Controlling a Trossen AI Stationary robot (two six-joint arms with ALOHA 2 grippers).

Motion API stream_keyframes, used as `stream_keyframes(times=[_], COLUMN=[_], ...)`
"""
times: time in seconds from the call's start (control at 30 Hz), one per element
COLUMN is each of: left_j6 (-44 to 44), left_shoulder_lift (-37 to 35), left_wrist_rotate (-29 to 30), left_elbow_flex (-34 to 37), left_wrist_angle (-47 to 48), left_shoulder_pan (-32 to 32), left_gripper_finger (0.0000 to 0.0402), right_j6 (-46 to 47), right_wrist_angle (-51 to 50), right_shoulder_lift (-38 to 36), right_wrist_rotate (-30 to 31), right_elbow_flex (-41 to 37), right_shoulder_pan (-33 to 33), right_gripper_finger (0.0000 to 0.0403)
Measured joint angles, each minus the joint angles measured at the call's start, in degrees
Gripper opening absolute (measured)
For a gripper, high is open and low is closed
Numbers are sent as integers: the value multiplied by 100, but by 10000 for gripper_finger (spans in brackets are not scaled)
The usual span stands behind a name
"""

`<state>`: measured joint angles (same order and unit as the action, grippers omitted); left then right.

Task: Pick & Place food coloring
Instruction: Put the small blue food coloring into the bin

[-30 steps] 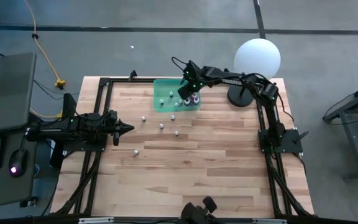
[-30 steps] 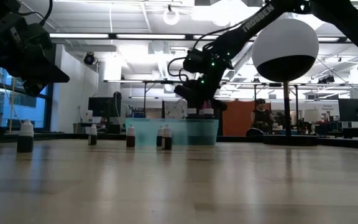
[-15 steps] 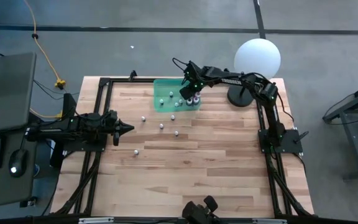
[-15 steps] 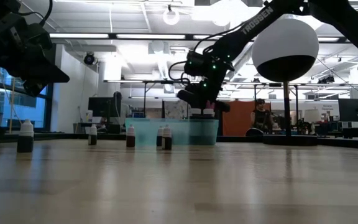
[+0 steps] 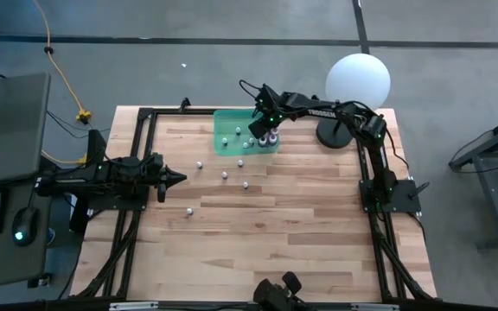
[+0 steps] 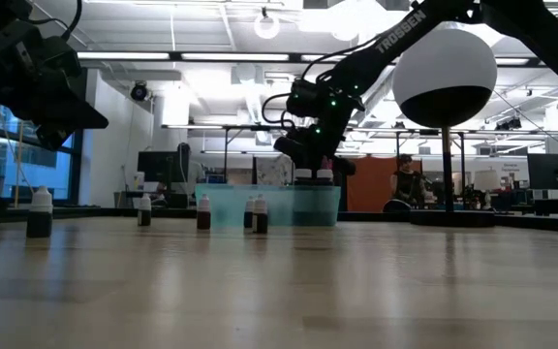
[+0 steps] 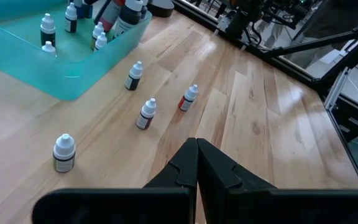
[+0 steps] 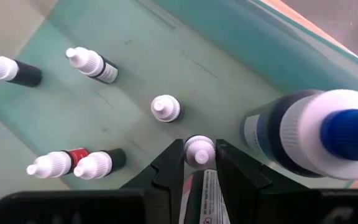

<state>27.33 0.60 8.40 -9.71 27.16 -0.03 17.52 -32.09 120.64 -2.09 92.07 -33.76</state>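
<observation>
Several food coloring bottles (image 8: 165, 107) already stand or lie in the green tray (image 5: 228, 117), at about twelve o'clock on the counter (image 5: 301, 225). By my count five loose bottles (image 7: 146, 114) remain on the wood near the tray's seven o'clock side, so the job looks roughly half done. Above the tray, the right pincer (image 8: 199, 155) grips a small bottle (image 8: 198, 150) between its fingers. At nine o'clock the left pincer (image 7: 197, 163) waits, closed and empty.
</observation>
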Motion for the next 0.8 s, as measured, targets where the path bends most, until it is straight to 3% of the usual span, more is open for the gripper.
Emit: stream_keyframes(times=[0.8], left_j6=[0], left_shoulder_lift=[0], left_wrist_rotate=[0], left_elbow_flex=[2], left_wrist_angle=[0], left_shoulder_pan=[2], left_gripper_finger=[0], right_j6=[-66], right_wrist_angle=[2], right_shoulder_lift=[-11], right_wrist_rotate=[-181], right_elbow_flex=[0], right_shoulder_pan=[0], right_gripper_finger=[83])
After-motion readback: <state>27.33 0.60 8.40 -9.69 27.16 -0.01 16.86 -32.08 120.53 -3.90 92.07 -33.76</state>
